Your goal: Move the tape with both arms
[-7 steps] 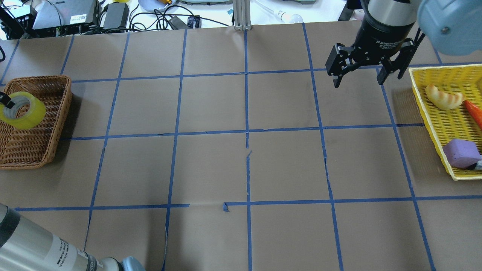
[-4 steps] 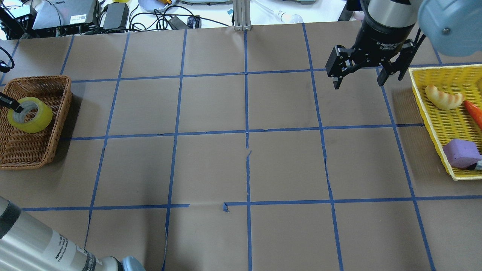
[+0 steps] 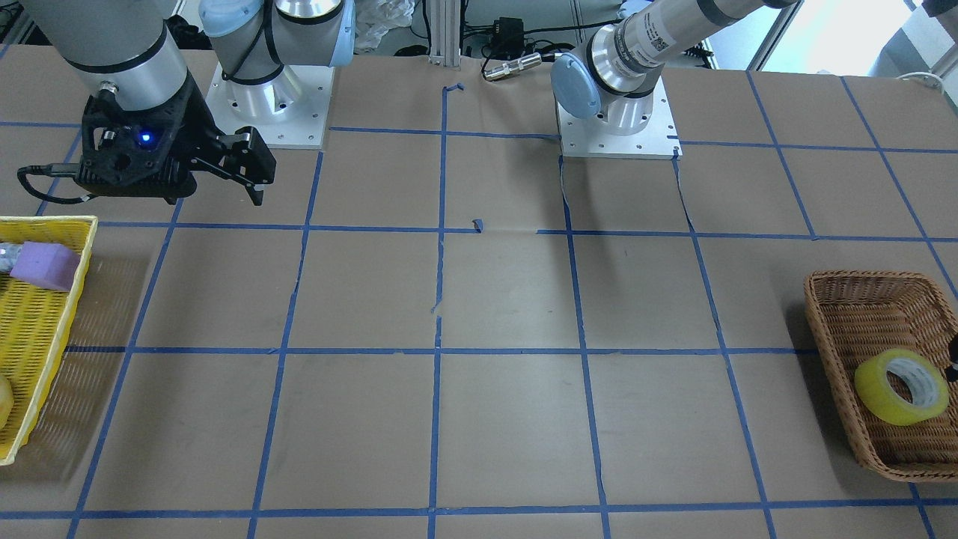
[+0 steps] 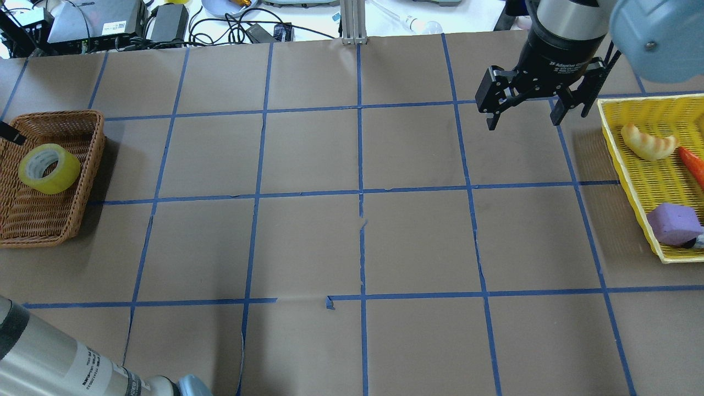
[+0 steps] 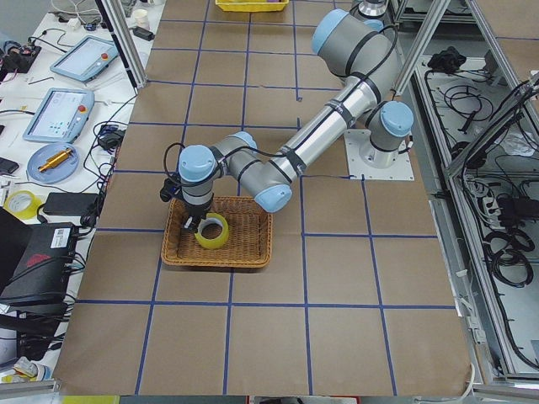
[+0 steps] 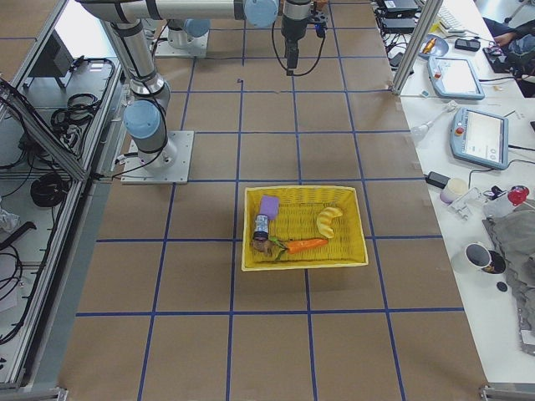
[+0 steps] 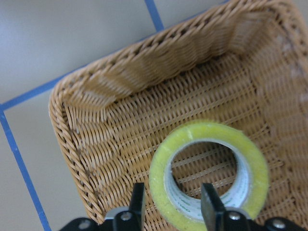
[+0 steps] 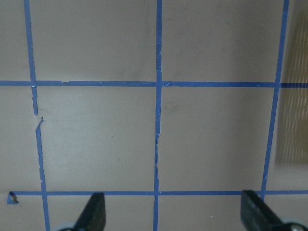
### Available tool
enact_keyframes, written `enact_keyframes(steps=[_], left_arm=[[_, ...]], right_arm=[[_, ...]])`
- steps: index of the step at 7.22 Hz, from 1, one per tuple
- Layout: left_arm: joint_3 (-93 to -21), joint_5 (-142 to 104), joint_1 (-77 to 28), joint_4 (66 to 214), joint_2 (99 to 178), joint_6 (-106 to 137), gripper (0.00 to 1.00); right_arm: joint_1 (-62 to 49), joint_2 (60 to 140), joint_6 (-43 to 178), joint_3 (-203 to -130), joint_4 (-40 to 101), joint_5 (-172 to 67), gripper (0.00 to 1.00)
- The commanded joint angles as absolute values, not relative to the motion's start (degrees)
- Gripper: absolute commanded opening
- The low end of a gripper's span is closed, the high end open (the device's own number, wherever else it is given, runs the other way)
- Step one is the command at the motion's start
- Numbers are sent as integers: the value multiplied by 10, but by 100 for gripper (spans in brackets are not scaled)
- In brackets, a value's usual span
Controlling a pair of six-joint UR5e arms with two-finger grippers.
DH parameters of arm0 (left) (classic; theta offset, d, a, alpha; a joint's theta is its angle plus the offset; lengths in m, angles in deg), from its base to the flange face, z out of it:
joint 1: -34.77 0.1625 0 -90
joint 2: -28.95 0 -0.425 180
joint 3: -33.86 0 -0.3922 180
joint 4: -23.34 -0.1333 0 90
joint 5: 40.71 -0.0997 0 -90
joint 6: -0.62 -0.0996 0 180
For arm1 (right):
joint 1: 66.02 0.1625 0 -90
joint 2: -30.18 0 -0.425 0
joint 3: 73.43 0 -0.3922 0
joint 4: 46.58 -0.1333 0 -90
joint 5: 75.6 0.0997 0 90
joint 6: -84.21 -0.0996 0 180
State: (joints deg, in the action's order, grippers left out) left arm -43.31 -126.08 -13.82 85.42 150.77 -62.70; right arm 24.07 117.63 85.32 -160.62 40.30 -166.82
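The tape lies inside the brown basket, a little tipped, with its hole facing up. The left tool hangs just over it. Its two fingers are spread apart and pinch nothing. One finger lines up with the hole and the other sits outside the ring.

I think the tape is where it should end up, so the job now is to get the left tool away cleanly. It should go straight up from the brown basket. If it slid sideways, the finger over the hole could catch the ring and drag it out.

The right tool is spread wide and empty, well apart from the brown basket, far across the worktop.

The left wrist view shows how the fingers sit around the ring. It does not show whether they touch it. The overhead view shows only a black tip at the brown basket's edge, apart from the tape. The left side view shows the whole left arm bent down over the brown basket.
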Motion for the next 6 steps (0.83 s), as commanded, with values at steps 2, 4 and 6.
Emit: enact_keyframes(steps=[2,4,6], left_arm=[[-426,-1259,-199,972,1431,-519,100],[-430,-1345,-340,1044,1340,-335,100],[-456,-1359,-472,1089,1268,-93,100]], right_arm=[[240,1174,854,-1606,402,-1667,100],[240,1176,853,-1606,401,-1669,100],[240,1176,853,-1606,401,-1668,100]])
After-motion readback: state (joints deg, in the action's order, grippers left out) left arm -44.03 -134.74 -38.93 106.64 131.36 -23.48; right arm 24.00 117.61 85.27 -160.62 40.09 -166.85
